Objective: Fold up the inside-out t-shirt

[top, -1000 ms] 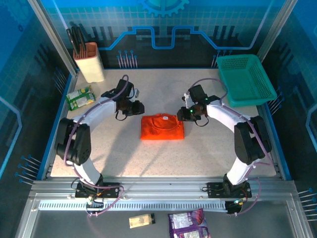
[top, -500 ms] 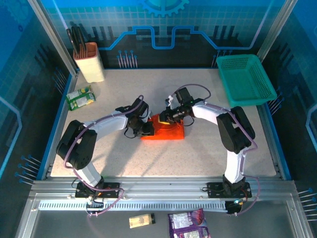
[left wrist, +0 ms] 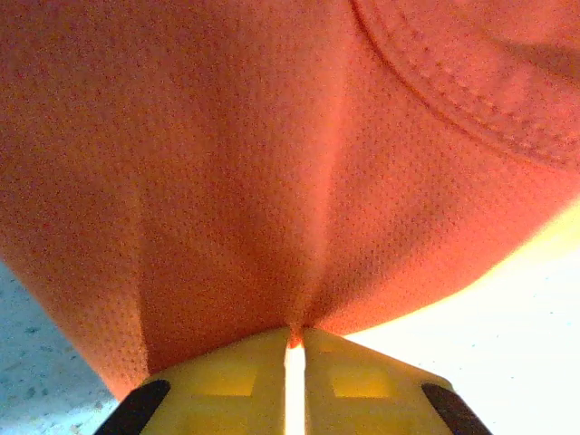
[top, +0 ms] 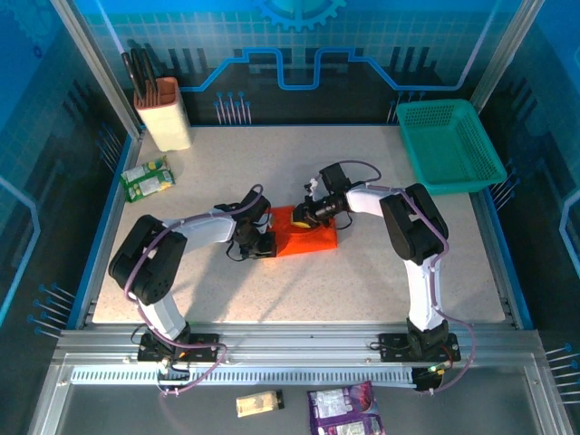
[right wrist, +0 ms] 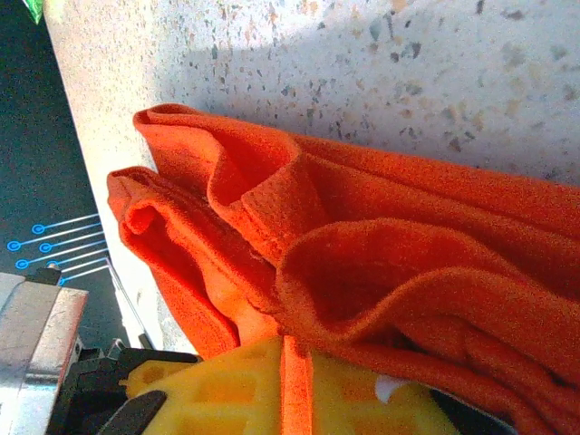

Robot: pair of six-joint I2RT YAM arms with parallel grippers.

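Observation:
The inside-out t-shirt lies as a small orange-red folded bundle in the middle of the table. My left gripper is at its left edge, low on the table. In the left wrist view the yellow fingers are almost together, pinching a thin fold of the t-shirt at the left gripper's tips. My right gripper is at the bundle's far left corner. The right wrist view shows a strip of the t-shirt clamped between the right gripper's yellow fingers.
A teal mesh basket stands at the back right. A beige holder with dark utensils is at the back left, with a green packet near it. Two small packets lie below the table's front rail.
Both arms have swung inward from beside the shirt to its left side. Both sets of jaws have closed on fabric, and the bundle's left edge is now bunched.

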